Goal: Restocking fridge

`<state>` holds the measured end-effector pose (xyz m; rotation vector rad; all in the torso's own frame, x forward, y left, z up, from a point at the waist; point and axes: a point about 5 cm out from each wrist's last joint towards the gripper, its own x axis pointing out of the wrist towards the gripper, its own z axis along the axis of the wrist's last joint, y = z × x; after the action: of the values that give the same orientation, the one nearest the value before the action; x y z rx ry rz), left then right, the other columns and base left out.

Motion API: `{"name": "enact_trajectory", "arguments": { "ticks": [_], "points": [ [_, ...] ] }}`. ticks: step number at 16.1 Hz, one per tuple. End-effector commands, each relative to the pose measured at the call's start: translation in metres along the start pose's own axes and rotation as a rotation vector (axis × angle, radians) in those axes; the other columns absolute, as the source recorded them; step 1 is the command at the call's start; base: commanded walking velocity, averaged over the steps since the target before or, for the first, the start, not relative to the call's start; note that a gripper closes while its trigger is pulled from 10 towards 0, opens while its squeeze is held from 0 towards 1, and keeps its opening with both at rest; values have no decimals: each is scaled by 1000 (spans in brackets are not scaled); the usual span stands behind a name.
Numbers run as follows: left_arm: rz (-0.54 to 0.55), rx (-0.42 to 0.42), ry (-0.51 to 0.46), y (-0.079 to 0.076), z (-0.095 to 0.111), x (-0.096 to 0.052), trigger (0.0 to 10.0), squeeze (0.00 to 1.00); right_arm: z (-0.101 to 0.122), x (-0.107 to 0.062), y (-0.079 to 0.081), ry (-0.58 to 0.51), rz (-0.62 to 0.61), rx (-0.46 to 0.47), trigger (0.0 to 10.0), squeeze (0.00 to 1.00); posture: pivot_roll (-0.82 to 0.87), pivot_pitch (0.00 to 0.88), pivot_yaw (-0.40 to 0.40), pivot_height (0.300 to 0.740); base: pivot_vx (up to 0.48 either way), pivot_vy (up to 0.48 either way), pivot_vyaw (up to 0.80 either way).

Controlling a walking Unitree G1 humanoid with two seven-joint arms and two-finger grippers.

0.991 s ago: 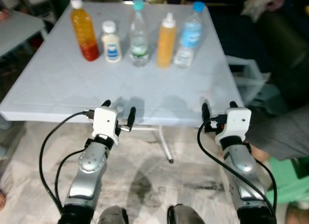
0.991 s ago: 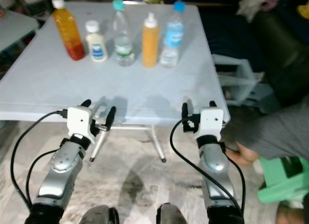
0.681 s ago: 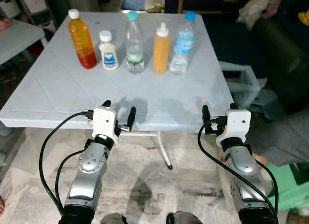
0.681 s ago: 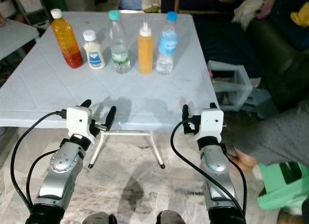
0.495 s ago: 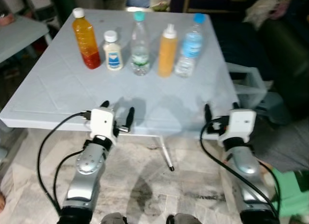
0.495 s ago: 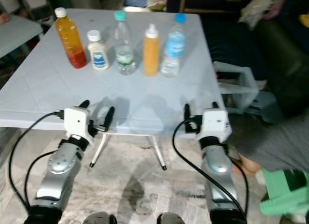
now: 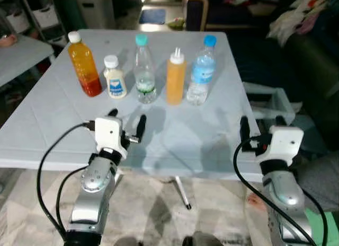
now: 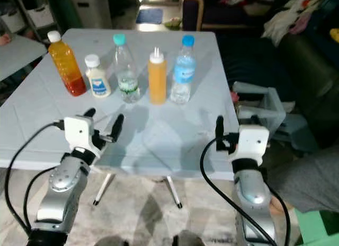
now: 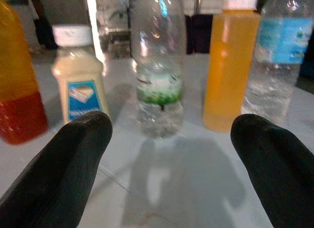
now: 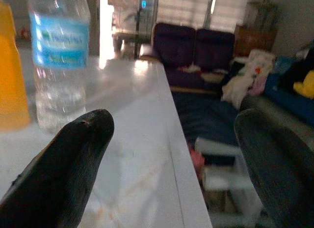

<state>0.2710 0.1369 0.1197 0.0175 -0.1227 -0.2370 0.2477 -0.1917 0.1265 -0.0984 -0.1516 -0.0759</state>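
— What stands on the white table [image 7: 58, 116], reading from the robot's left?

— Five upright containers in a row across the far half: an orange juice bottle [image 7: 83, 64] with a white cap; just beside it a short mayonnaise jar [image 7: 114, 77] with a blue label; then a clear bottle with a teal cap [image 7: 143, 70] (green band at its waist, seen close in the left wrist view); an orange squeeze bottle [image 7: 176, 77] with a white nozzle; and at the right end a water bottle with a blue cap [image 7: 202, 71] and pale blue label. All stand apart from each other, none touched by either arm.

— And the arms?

— The left gripper [image 7: 125, 124] hovers over the near part of the table, short of the row; its two black fingers [image 9: 68, 159] are spread wide, with the teal-capped bottle and the mayonnaise jar showing between them in the wrist view. The right gripper [image 8: 235, 126] is raised at the table's near right corner, fingers likewise spread and holding nothing; its wrist camera looks past the blue-capped water bottle along the table's right edge.

— Beyond the table?

— A dark sofa [image 7: 312, 60] with heaped clothes on the right; a second pale table [image 7: 21, 50] at far left; a person's grey trouser leg at the lower right.
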Motion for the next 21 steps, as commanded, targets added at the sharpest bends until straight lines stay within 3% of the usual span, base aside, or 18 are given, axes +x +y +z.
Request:
{"name": "enact_trajectory", "arguments": {
  "ticks": [1,6,16,21],
  "points": [
    [12,6,32,5,-4,-5,10000,0,0,-1,4,11,6,8,10000,0,-15,86,-2,740,296,0,0],
    [24,3,37,5,-3,-7,10000,0,2,2,7,18,28,11,10000,0,-12,91,-8,740,291,0,0],
    [61,36,49,13,-3,-12,10000,0,11,10,5,-9,48,-16,10000,0,-5,114,-4,740,0,0,0],
    [66,55,48,17,0,-12,10000,0,37,26,-2,-115,47,-74,10000,0,0,130,10,740,0,0,104]
  ]
}}
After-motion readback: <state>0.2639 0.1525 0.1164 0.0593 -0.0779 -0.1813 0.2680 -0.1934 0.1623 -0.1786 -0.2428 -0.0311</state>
